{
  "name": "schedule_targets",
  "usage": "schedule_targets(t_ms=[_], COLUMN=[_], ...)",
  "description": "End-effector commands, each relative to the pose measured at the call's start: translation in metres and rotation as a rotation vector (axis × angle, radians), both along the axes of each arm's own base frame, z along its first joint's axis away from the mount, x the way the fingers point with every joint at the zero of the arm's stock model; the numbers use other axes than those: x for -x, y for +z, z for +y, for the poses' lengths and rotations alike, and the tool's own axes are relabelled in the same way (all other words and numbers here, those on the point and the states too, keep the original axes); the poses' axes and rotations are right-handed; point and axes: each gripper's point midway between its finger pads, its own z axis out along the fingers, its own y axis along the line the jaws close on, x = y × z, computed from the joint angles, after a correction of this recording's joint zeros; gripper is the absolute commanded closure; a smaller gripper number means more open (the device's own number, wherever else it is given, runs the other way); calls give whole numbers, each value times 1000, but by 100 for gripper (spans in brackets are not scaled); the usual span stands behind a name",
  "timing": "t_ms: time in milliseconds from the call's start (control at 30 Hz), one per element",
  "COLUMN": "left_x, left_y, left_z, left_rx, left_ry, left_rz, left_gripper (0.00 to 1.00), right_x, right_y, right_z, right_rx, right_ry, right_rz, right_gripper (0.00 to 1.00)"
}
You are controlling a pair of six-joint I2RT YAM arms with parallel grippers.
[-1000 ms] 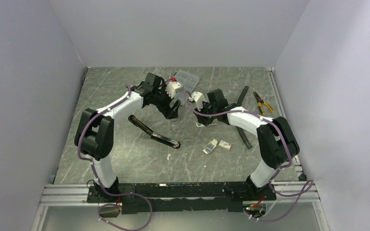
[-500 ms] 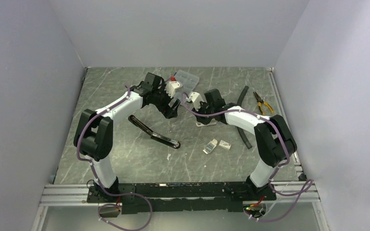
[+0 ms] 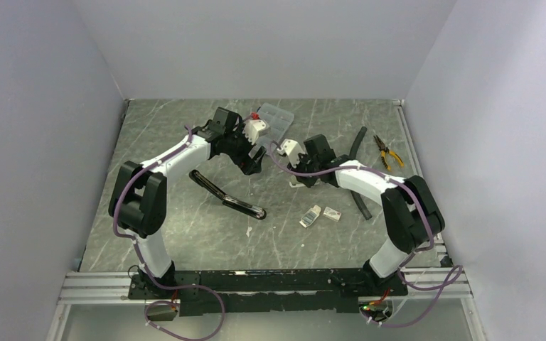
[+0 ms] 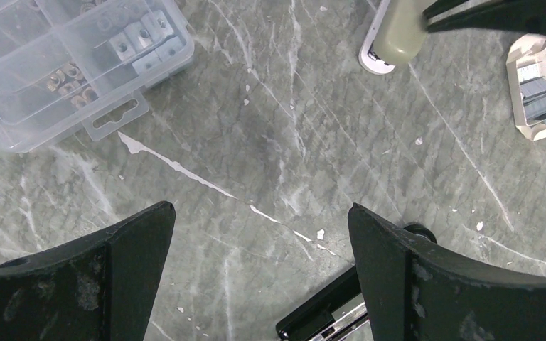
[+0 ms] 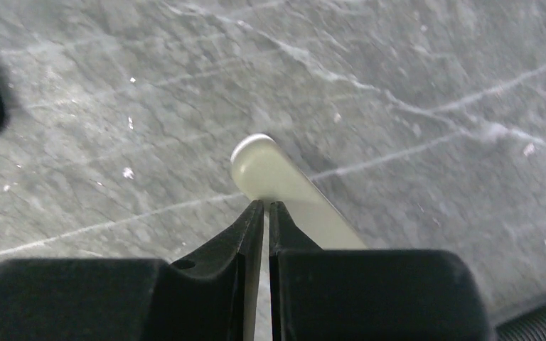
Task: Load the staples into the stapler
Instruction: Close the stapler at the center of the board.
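The black stapler (image 3: 227, 197) lies opened flat, left of centre; its end with the silvery channel shows in the left wrist view (image 4: 323, 321). The staple tray (image 3: 313, 215) with grey staple strips (image 4: 537, 89) lies beside its white sleeve (image 3: 332, 214). My left gripper (image 3: 254, 158) is open and empty (image 4: 259, 209), above bare table beyond the stapler's far end. My right gripper (image 3: 300, 172) is shut (image 5: 266, 204), its tips over a flat cream-white object (image 5: 277, 177). I cannot tell whether it touches it.
A clear compartment case (image 3: 274, 117) with small metal parts (image 4: 78, 64) stands at the back. The cream-white object (image 4: 391, 39) lies right of the left gripper. A black hose (image 3: 360, 188) and orange-handled pliers (image 3: 387, 151) lie on the right.
The right gripper has shifted slightly to the left, and has closed over the cream-white object. The left gripper has edged a little back. Stapler and staple box have not moved.
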Motion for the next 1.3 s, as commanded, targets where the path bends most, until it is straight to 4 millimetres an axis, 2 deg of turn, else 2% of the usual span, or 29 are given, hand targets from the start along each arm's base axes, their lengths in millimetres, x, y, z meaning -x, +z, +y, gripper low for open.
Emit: schedule_targets(t_ms=[0, 200, 367, 567, 733, 933, 1067, 1200, 1267], left_x=[-5, -12, -20, -27, -20, -21, -18, -15, -16], left_y=[22, 21, 27, 46, 63, 90, 110, 129, 129], left_z=[1, 6, 14, 25, 34, 53, 75, 109, 136], left_rx=[11, -26, -53, -55, -6, 77, 79, 122, 121], left_ry=[0, 13, 45, 78, 61, 100, 110, 198, 291], left_rz=[-64, -81, -122, -165, -137, -85, -134, -190, -173], left_gripper=[3, 3, 3, 3, 3, 3, 3, 3, 3], right_x=[25, 3, -5, -10, 0, 18, 30, 45, 52], right_y=[-17, 15, 50, 106, 146, 160, 155, 141, 131], right_z=[-34, -15, -3, -5, 3, 22, 40, 68, 84], right_rx=[109, 21, -47, -153, -259, -359, -398, -385, -366], right_ry=[-70, -63, -31, -13, 65, 195, 261, 324, 347], right_rz=[93, 8, -59, -148, -200, -189, -164, -138, -123], right_gripper=[87, 84, 78, 60, 47, 39, 37, 37, 37])
